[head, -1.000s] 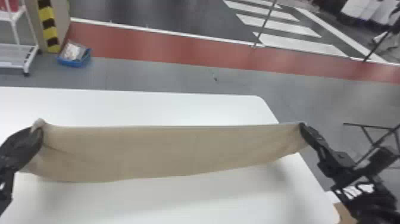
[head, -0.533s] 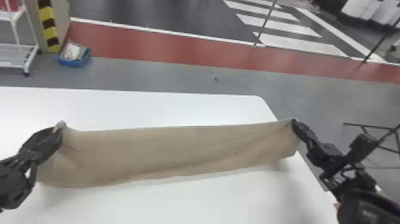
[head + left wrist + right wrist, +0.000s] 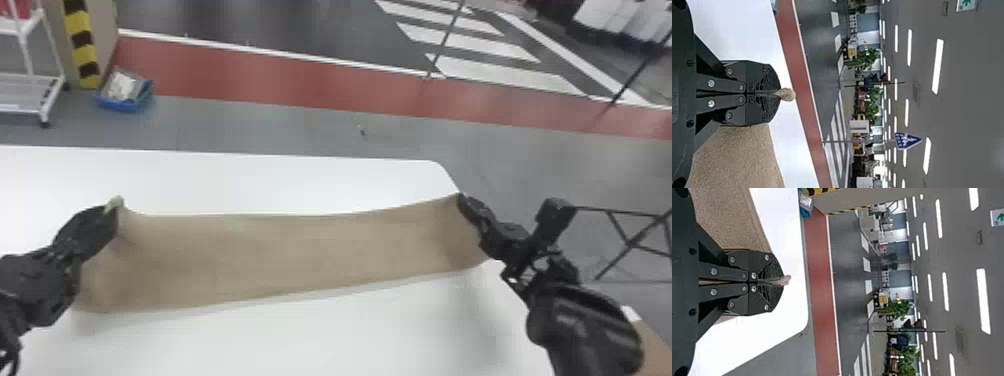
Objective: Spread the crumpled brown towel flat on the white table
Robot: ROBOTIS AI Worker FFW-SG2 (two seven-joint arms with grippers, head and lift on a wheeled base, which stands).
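Observation:
In the head view my left gripper [image 3: 112, 215] is shut on the left upper corner of the brown towel [image 3: 280, 255], and my right gripper [image 3: 465, 200] holds its right upper corner. Between them the towel hangs as a long band over the white table [image 3: 320, 185], its top edge sagging slightly. A small tuft of cloth [image 3: 786, 94] pokes out past the tips of the left gripper [image 3: 777, 93] in its wrist view. The right gripper [image 3: 783, 281] is likewise closed, with a bit of cloth [image 3: 786, 280] at its tips.
The table's rounded far right corner [image 3: 437, 165] lies just beyond the right gripper. On the floor past the table are a blue bin [image 3: 125, 100] and a white cart [image 3: 42, 107]. A black metal frame [image 3: 630, 240] stands to the right.
Both grippers have moved inward, the left one to the right and the right one to the left, with the towel between them. The towel's span has shortened, and its left end hangs lower in view.

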